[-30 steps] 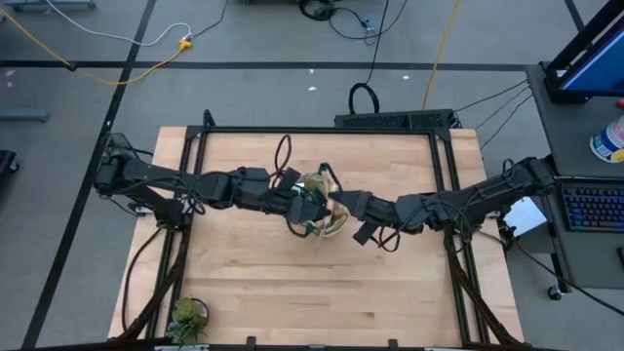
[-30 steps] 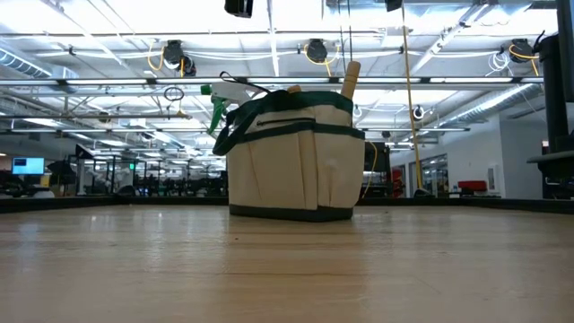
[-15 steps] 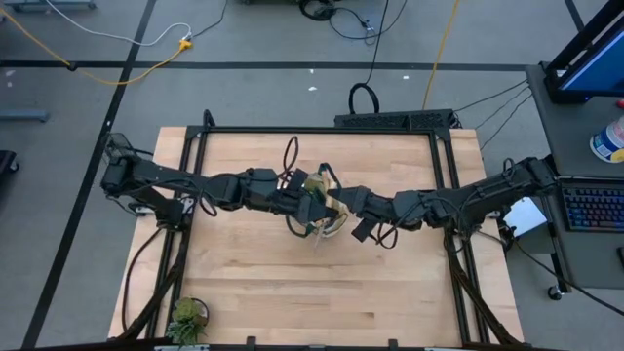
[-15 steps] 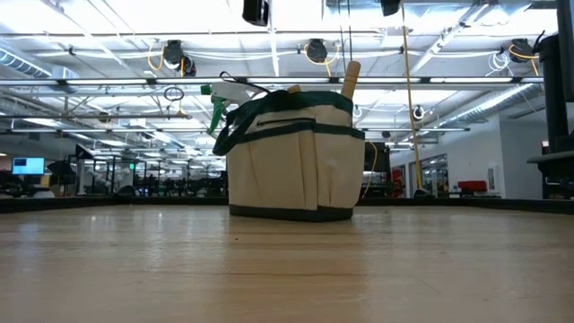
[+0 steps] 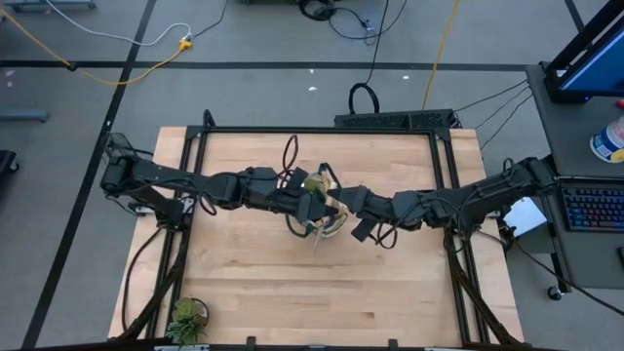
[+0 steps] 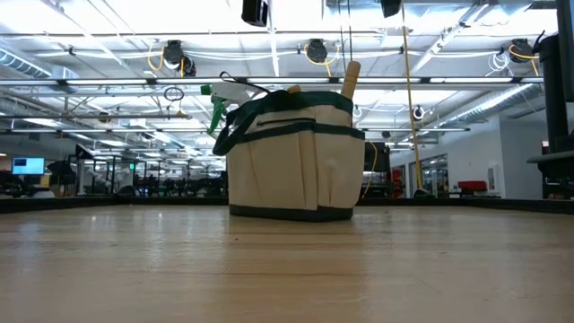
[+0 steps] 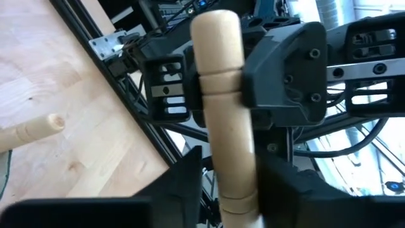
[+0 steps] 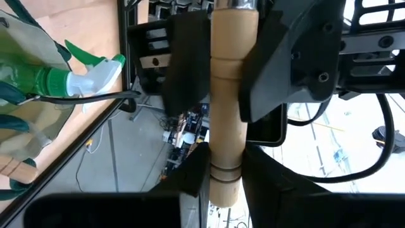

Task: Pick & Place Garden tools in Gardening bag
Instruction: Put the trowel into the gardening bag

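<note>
1. Gardening bag [image 6: 291, 166]: stands upright at the centre of the table [image 5: 292, 292]. In the low view its base rests flat on the wood.
2. Contents at the bag rim (low view):
   - Green spray bottle [image 6: 220, 100], white trigger outward, projects at the bag's 10 o'clock edge.
   - One wooden handle [image 6: 350, 79] rises at the 1 o'clock edge.
3. Wooden-handled tool [image 7: 224, 107]: held in the air directly above the bag. Only its turned handle and the start of the metal end show, so the type of tool cannot be told.
4. Left gripper [image 7: 231, 183]: reaches the bag from 9 o'clock in the high view. Its fingers are narrow and stand on both sides of the wooden-handled tool, not yet closed on it.
5. Right gripper [image 8: 224, 174]: reaches the bag from 3 o'clock. Its fingers are clamped on the same handle, at a different height along its length from the left gripper's fingers (both wrist views show the opposite claw at it).
6. Potted plant [image 5: 187, 314]: stands at the table's 7 o'clock corner, well apart from the bag and both arms.
</note>
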